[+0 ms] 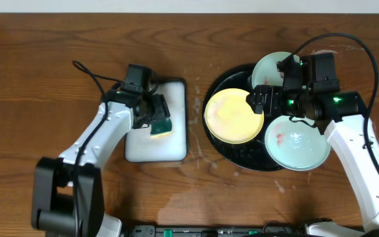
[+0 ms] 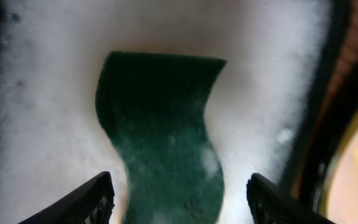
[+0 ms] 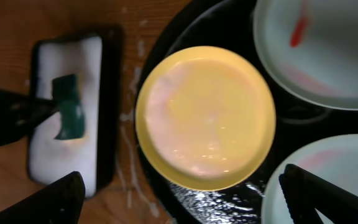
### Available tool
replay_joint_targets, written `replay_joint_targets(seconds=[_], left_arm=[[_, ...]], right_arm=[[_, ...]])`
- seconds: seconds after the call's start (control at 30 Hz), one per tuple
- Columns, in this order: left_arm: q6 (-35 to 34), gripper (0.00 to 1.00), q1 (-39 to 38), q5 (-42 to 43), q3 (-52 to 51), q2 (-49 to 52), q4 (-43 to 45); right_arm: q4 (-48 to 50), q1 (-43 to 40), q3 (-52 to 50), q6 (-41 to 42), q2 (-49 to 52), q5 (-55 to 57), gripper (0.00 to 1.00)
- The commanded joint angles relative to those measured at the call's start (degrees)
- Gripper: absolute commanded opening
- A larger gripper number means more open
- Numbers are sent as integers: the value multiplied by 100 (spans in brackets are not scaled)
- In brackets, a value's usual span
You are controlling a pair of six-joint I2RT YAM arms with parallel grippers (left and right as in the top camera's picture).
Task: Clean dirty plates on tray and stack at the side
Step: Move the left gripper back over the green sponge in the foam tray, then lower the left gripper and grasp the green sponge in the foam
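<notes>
Yellow plate [image 1: 233,116] reaches the tray's [image 1: 239,157] left rim.

**Yellow, mint and black on brown wood**

The worktop [image 1: 38,46] is brown with dark wood grain. The round tray [image 1: 239,157] is glossy black. The left plate [image 1: 233,116] is pale yellow; the near plate [image 1: 297,141] and far plate [image 1: 268,66] are pale mint-white, both smeared red-orange. The sponge [image 1: 161,124] is dark green, on a white foam tray [image 1: 151,148].
</notes>
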Motion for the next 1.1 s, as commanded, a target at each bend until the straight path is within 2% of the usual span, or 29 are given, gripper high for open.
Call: replay_joint_targets(seconds=[0.0, 0.07, 0.23, 0.4, 0.47, 0.53, 1.07], left_arm=[[96, 70, 2, -144, 13, 376, 175], [96, 70, 2, -341, 13, 507, 195], [94, 59, 0, -481, 13, 651, 192], [68, 61, -15, -481, 13, 664, 197], [-63, 69, -48, -479, 13, 704, 260], [-262, 72, -96, -479, 13, 748, 361], [-424, 69, -181, -503, -57, 763, 514]], right_arm=[[7, 39, 15, 103, -55, -332, 99], [9, 39, 15, 103, -55, -332, 99], [2, 39, 13, 103, -55, -332, 99], [4, 39, 11, 103, -52, -332, 99], [4, 42, 11, 103, -50, -332, 99], [4, 42, 11, 103, -50, -334, 99], [-68, 44, 4, 103, -50, -332, 99]])
